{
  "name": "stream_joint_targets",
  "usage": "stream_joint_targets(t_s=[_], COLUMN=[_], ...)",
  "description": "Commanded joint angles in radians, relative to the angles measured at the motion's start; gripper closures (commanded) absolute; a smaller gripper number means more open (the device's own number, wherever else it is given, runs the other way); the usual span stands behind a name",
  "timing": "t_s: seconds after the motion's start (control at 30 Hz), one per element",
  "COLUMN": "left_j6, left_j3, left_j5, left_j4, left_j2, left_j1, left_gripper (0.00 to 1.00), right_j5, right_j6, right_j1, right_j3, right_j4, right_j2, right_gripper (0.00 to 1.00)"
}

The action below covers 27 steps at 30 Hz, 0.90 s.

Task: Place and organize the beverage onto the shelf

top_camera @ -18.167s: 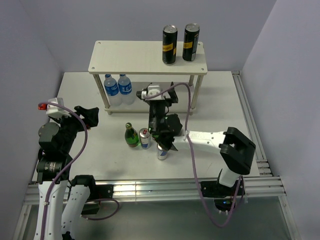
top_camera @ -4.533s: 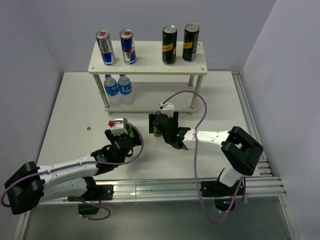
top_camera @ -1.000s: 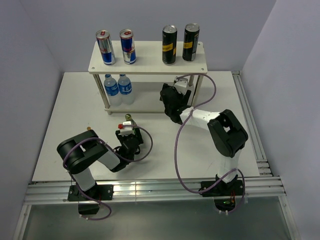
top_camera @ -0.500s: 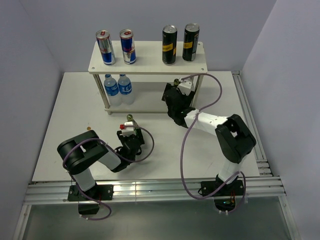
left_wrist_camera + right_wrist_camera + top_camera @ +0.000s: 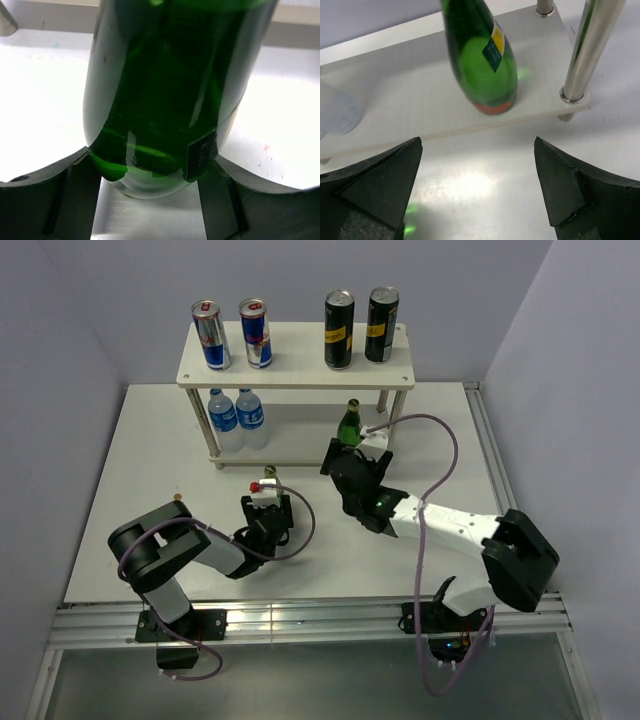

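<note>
The shelf (image 5: 300, 358) carries two silver-and-blue cans (image 5: 208, 335) and two black cans (image 5: 339, 330) on its top board. One green bottle (image 5: 349, 424) (image 5: 482, 60) stands upright on the lower board (image 5: 415, 100), near the right front leg (image 5: 590, 50). My right gripper (image 5: 340, 462) (image 5: 477, 185) is open just in front of that board, apart from the bottle, with nothing between its fingers. My left gripper (image 5: 268, 515) (image 5: 150, 172) is shut on the second green bottle (image 5: 170, 90), low on its body, on the table in front of the shelf.
Two clear water bottles (image 5: 235, 410) stand at the left of the lower tier; one shows blurred at the left edge (image 5: 335, 112) of the right wrist view. Grey walls close in the white table (image 5: 150, 460) on three sides.
My right gripper has drawn back from under the shelf, leaving the green bottle standing on the lower board. My left gripper has shifted slightly right, still holding its bottle.
</note>
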Motion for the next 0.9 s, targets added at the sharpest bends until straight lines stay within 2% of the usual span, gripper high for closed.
stream_joint_targets(t_s=[0.0, 0.23, 0.37, 0.87], left_j6=[0.072, 0.178, 0.233, 0.246], left_j3=[0.063, 0.204, 0.281, 0.727], left_j5=[0.014, 0.059, 0.075, 0.327], left_j4=[-0.012, -0.134, -0.157, -0.218], left_j2=[-0.085, -0.202, -0.203, 0.093], left_j1=[-0.007, -0.005, -0.002, 0.153], left_gripper=[1.0, 1.0, 1.0, 1.0], right_j5=[0.097, 0.183, 0.206, 0.236], right_j6=[0.088, 0.241, 0.318, 0.571], right_j1=[0.084, 0.266, 0.312, 0.444], right_j3=[-0.043, -0.141, -0.186, -0.292], right_j4=[-0.087, -0.291, -0.376, -0.583], right_j2=[-0.129, -0.283, -0.318, -0.377], right_gripper=[0.0, 0.0, 0.0, 0.0])
